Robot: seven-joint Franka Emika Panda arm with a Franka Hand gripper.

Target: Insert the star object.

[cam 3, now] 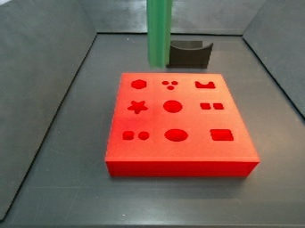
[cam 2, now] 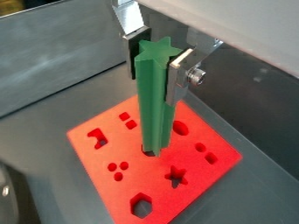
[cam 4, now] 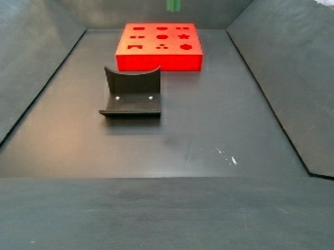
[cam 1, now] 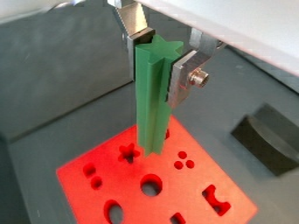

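Note:
The star object (cam 1: 152,96) is a long green rod with a star-shaped end. It hangs upright in my gripper (cam 1: 162,52), which is shut on its upper end; both wrist views show this, and the other one has the rod (cam 2: 156,96) and gripper (cam 2: 158,54) too. The rod's lower end hangs above the red block (cam 1: 152,179), close to the star-shaped hole (cam 1: 128,154). In a side view the rod (cam 3: 159,31) hangs above the far side of the block (cam 3: 179,125). The star hole (cam 3: 138,107) is open. The gripper itself is out of frame in both side views.
A dark grey U-shaped holder (cam 3: 188,53) stands on the floor beyond the block, and shows in the other side view (cam 4: 132,93) too. The block's top has several other shaped holes. Grey walls (cam 3: 66,71) enclose the floor.

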